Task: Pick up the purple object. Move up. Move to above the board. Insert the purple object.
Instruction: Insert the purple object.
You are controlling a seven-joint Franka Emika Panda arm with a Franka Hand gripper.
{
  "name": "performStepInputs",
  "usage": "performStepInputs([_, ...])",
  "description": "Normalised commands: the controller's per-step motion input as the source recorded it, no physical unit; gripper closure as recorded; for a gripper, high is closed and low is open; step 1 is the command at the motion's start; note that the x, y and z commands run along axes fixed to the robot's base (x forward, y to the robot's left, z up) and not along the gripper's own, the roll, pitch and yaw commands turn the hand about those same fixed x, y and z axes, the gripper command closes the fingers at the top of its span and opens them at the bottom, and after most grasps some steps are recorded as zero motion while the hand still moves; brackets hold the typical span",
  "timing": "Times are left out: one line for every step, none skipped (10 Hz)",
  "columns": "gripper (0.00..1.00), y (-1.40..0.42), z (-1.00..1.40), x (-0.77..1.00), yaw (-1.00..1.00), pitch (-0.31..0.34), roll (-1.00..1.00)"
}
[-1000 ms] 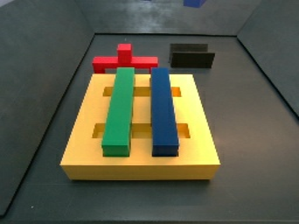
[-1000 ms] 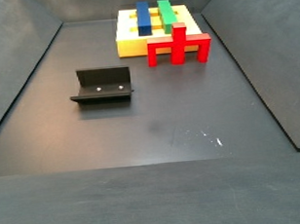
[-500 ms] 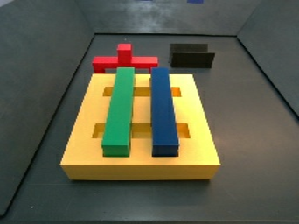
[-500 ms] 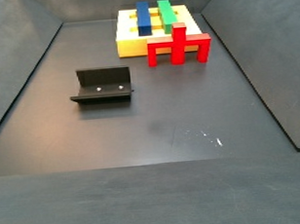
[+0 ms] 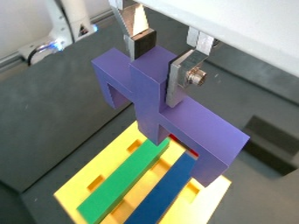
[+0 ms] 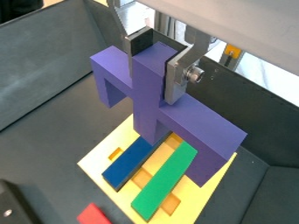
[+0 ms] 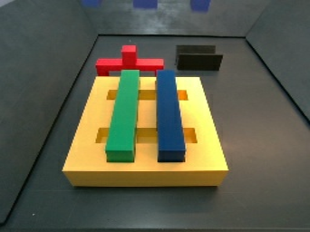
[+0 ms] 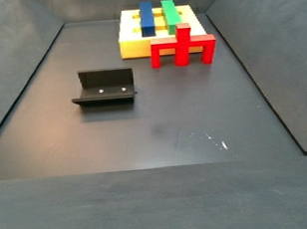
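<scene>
In both wrist views my gripper [image 5: 162, 63] [image 6: 160, 59] is shut on the central upright bar of the purple object [image 5: 198, 131] [image 6: 187, 127]. The piece hangs level, high above the yellow board [image 5: 100, 171] [image 6: 117, 140], with its wide bridge lying across the board's bars. In a side view only three small tips of the purple object [image 7: 145, 3] show at the top edge, far above the board [image 7: 145, 168]. The gripper itself is out of both side views. The board [image 8: 135, 48] lies at the far end of the floor.
A green bar [image 7: 123, 113] and a dark-blue bar [image 7: 169, 113] sit side by side in the board's slots. A red cross-shaped block [image 7: 129, 63] [image 8: 182, 46] stands against the board's end. The fixture [image 7: 200, 59] [image 8: 104, 87] stands on the floor apart from it.
More purple tips now show along the top edge of a side view, one at first and three now. Board, bars, red block and fixture have not moved.
</scene>
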Motion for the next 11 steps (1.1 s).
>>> performStepInputs([1.00,-0.93,-0.67,-0.31,0.27,-0.203,0.17])
performStepInputs([1.00,-0.85,-0.71,-0.27,0.19,-0.170,0.28])
performStepInputs([1.00,-0.83,-0.70,-0.25,0.22,-0.189,0.26])
performStepInputs([1.00,-0.87,-0.67,-0.20,0.17,-0.203,0.25])
performStepInputs([1.00,-0.75,-0.68,-0.02,0.08,-0.244,0.16])
performStepInputs([1.00,-0.50,-0.73,0.00,0.00,-0.263,0.10])
performStepInputs([1.00,-0.31,-0.61,0.00,0.00,-0.220,0.03])
performStepInputs([1.00,-0.23,-0.55,0.25,-0.06,-0.014,0.00])
performStepInputs([1.00,-0.16,-0.50,0.14,-0.03,0.000,0.07])
performStepInputs([1.00,-0.05,-0.45,0.13,0.00,0.000,0.07])
performStepInputs([1.00,0.00,-0.34,0.04,0.00,0.000,0.03])
